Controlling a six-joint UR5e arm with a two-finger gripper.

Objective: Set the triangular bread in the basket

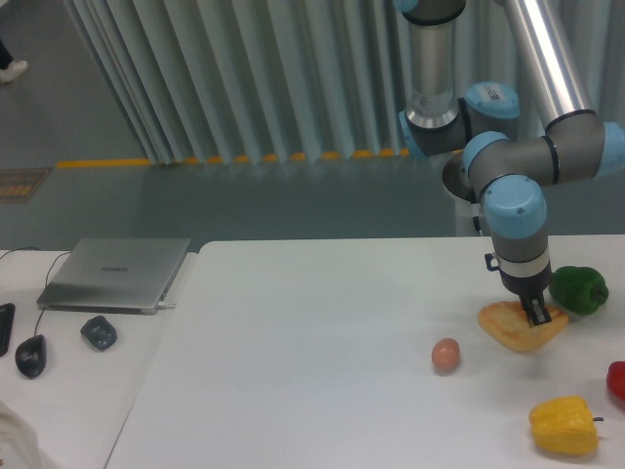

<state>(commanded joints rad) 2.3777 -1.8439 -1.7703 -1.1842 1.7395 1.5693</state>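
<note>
The triangular bread (510,327), flat and golden-brown with a paler centre, is over the right side of the white table (312,391). My gripper (536,315) points straight down onto the bread's right part. Its dark fingers stand close together and appear closed on the bread, which is well above the table surface. No basket shows in this view.
A brown egg (445,355) lies left of the bread. A green pepper (578,289) sits just right of the gripper. A yellow pepper (563,425) and a red object (617,381) are at the front right. A laptop (115,274), mouse (30,356) and small dark object (99,333) lie at the left.
</note>
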